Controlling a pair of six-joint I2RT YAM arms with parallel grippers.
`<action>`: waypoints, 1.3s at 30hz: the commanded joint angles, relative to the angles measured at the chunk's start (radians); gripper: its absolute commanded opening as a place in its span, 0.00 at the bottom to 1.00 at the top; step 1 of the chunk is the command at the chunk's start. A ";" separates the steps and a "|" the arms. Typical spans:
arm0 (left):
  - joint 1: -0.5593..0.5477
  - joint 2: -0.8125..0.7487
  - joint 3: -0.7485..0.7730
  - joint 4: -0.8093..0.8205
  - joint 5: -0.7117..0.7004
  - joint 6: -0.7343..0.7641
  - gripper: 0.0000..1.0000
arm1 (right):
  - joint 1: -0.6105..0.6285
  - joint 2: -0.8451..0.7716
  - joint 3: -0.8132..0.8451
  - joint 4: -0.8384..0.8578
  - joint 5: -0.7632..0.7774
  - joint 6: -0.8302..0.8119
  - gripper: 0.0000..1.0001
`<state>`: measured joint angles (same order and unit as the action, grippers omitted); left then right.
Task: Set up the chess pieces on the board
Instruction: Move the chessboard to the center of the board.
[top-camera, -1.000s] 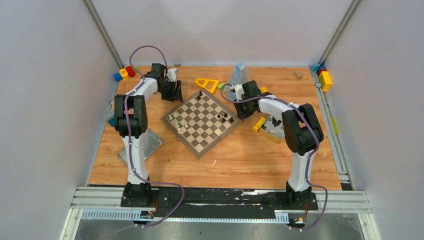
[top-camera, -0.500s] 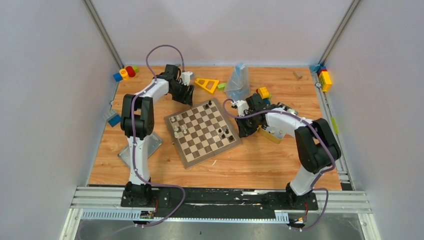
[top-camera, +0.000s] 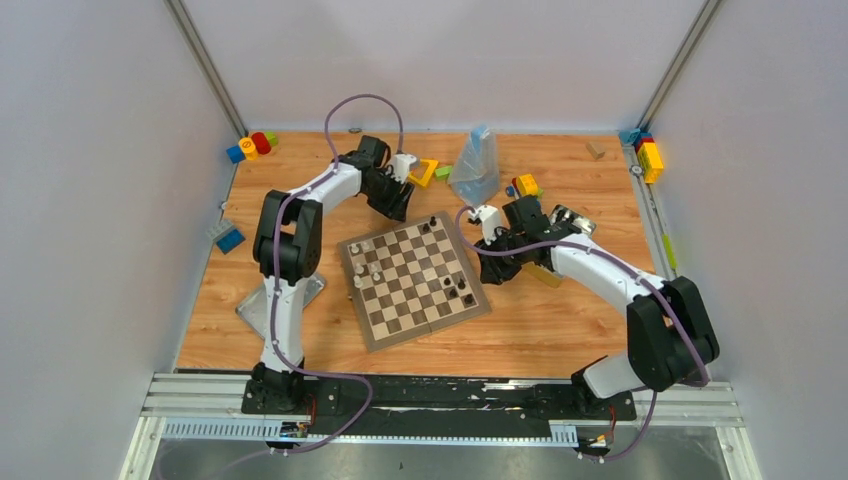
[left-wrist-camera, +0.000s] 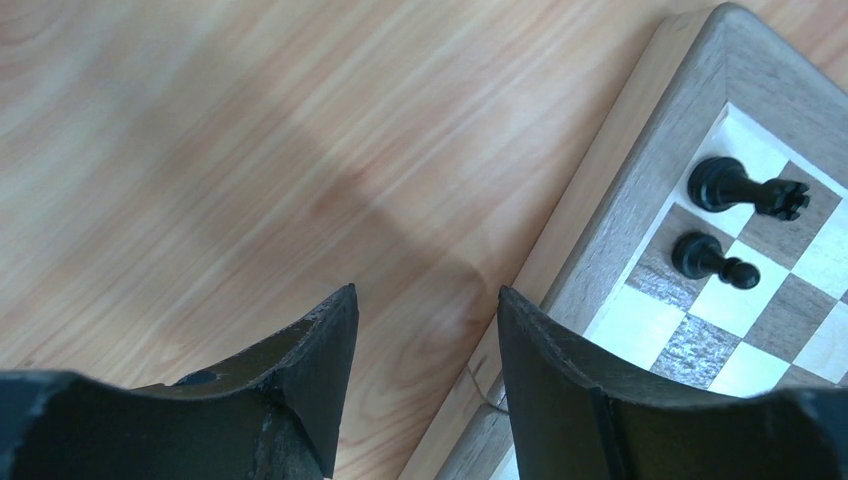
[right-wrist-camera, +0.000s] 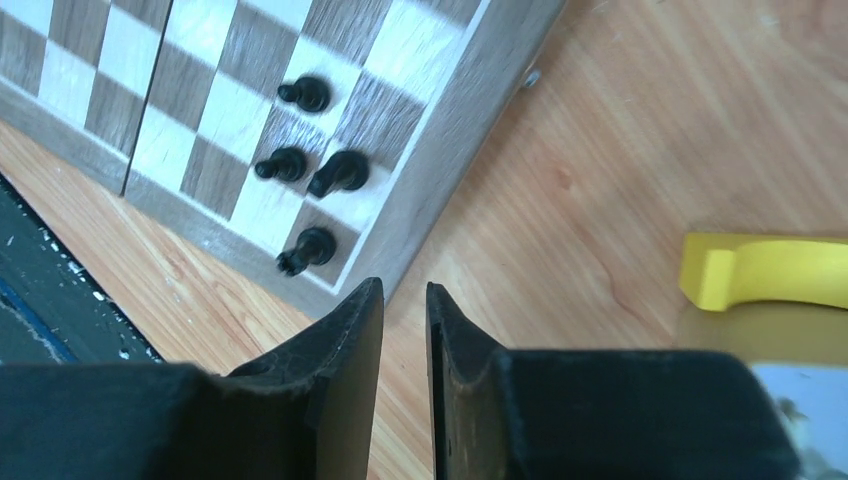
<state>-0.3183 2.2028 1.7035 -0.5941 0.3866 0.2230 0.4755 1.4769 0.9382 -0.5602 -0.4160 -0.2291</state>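
Observation:
The board lies at an angle in the middle of the table. White chess pieces stand near its left edge, with black ones at the far corner and the right edge. My left gripper hangs open and empty just beyond the far corner. In its wrist view the board's border and two black pieces show beside the gripper. My right gripper is at the board's right edge. Its jaws stand a narrow gap apart with nothing between, and several black pieces are ahead.
A yellow-sided tin box sits under the right arm. A silver lid lies by the left arm's base. A clear bag and a yellow triangle block lie behind the board. Coloured blocks sit at the back left and back right corners.
The board has turned clockwise and slid a little nearer. The left gripper has moved right along the far side. The right gripper has moved nearer, staying at the board's right edge.

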 joint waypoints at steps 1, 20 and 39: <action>-0.076 0.045 0.020 -0.113 0.034 0.025 0.62 | -0.005 -0.099 0.011 0.013 0.101 -0.035 0.24; -0.209 0.164 0.243 -0.229 0.125 0.032 0.60 | -0.123 -0.144 0.080 0.042 0.133 -0.001 0.30; 0.136 -0.456 -0.249 -0.084 -0.180 -0.066 0.77 | -0.123 -0.028 0.107 0.097 0.029 -0.004 0.46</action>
<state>-0.2401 1.9347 1.5803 -0.6567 0.2886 0.1322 0.3557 1.4559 1.0225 -0.5289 -0.3622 -0.2371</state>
